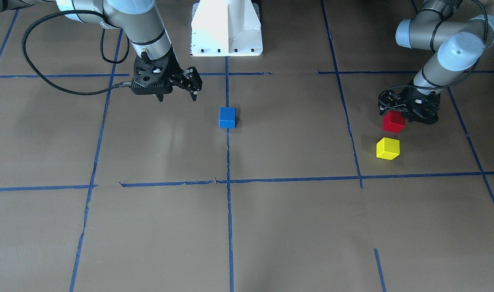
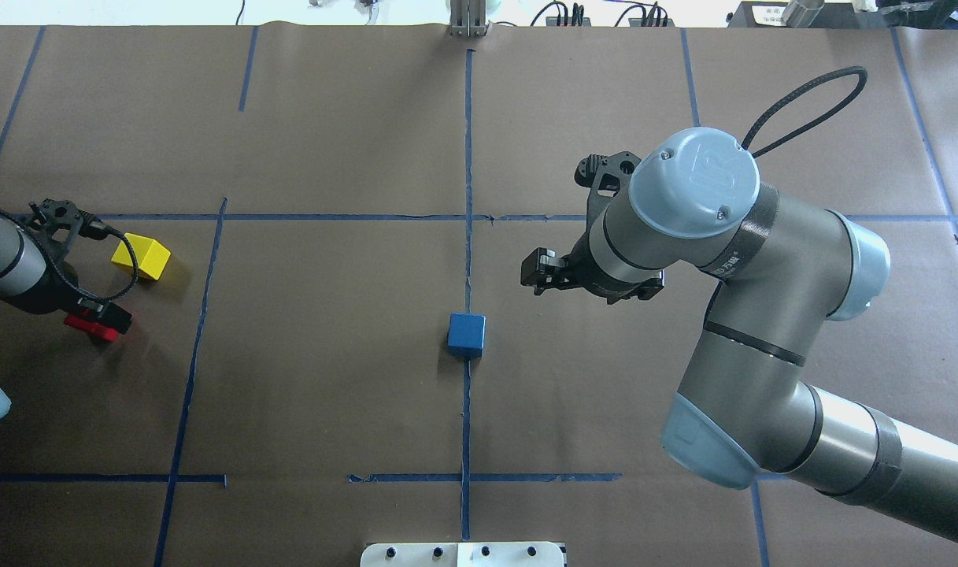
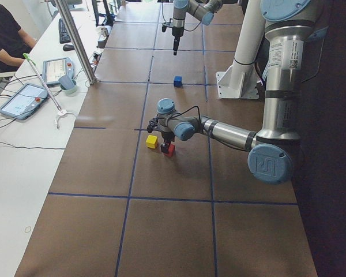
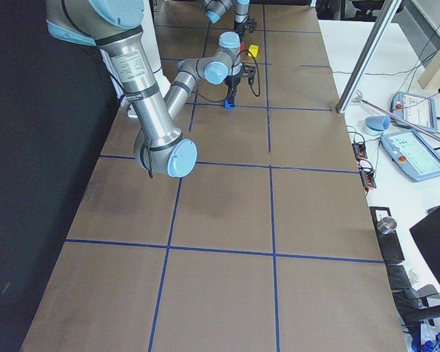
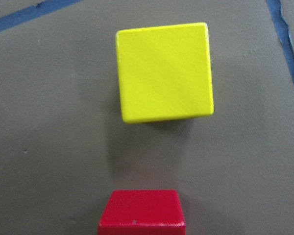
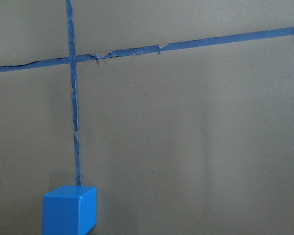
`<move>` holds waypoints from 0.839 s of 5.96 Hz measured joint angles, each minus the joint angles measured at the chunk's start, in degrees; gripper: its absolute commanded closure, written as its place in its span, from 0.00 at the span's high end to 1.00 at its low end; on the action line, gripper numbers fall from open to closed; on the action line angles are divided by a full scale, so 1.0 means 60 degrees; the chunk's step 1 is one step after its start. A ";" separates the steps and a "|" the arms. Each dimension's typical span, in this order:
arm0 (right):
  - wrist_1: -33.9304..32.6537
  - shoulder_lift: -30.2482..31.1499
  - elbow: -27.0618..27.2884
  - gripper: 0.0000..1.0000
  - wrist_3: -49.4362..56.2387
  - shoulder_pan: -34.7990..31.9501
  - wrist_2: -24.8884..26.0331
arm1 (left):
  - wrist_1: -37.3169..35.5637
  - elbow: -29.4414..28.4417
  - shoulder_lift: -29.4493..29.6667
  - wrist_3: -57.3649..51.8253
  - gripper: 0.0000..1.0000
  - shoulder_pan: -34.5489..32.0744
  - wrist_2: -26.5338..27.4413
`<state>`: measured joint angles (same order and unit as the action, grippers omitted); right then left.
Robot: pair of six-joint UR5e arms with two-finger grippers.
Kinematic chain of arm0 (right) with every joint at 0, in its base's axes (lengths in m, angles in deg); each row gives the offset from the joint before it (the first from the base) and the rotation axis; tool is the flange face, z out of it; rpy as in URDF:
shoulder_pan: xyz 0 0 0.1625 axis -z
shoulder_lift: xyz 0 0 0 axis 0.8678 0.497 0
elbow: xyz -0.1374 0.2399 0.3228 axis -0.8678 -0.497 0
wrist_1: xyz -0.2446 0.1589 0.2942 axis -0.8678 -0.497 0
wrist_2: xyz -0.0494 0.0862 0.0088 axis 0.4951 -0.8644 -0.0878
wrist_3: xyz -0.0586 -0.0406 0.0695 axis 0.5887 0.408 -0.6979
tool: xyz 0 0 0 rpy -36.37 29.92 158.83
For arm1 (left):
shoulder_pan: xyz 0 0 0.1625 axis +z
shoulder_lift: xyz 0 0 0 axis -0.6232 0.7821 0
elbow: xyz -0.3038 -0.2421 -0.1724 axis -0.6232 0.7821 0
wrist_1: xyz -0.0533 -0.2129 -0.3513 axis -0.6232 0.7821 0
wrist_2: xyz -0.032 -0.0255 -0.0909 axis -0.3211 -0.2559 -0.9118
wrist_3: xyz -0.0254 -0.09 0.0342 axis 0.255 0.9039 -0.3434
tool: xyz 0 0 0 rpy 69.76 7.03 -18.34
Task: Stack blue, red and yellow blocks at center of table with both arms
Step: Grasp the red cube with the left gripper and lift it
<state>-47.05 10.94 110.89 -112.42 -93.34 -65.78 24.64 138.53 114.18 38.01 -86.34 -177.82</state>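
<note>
Crouching low over the red block (image 1: 393, 122), the left gripper (image 1: 402, 112) covers it, and I cannot tell whether its fingers clamp it. The yellow block (image 1: 387, 148) lies just beside. The right gripper (image 1: 178, 96) hangs spread wide, apart from the blue block (image 1: 227, 117) on the centre tape line (image 1: 229, 211). Brown paper covers the table (image 1: 295, 231); a white side bench (image 3: 23, 173) carries tablets (image 3: 22, 99).

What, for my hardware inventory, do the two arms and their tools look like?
Both the left arm and right arm are silver-grey tubes with pale blue rounded joint caps; one left-arm cap bears an embossed UR logo. The left tool and right tool are black, two-fingered. A black braided cable loops to the right tool.
</note>
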 measured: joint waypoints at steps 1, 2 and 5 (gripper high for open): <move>0.0002 0.0141 0.0094 1.00 0.0070 -0.0048 -0.0029 | -0.0012 0.0027 0.0029 0.0038 0.00 0.0003 0.0250; -0.0002 0.0441 0.0352 1.00 0.0159 -0.0113 -0.0060 | -0.0055 0.0279 0.0056 0.0179 0.00 0.0002 0.0486; -0.0002 0.1746 0.1110 1.00 0.1262 -0.0707 -0.0310 | -0.1924 0.1919 0.1408 0.2335 0.00 0.0416 0.0423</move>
<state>-47.06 21.42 117.55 -104.84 -97.58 -67.64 13.10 150.04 122.63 52.02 -83.85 -175.28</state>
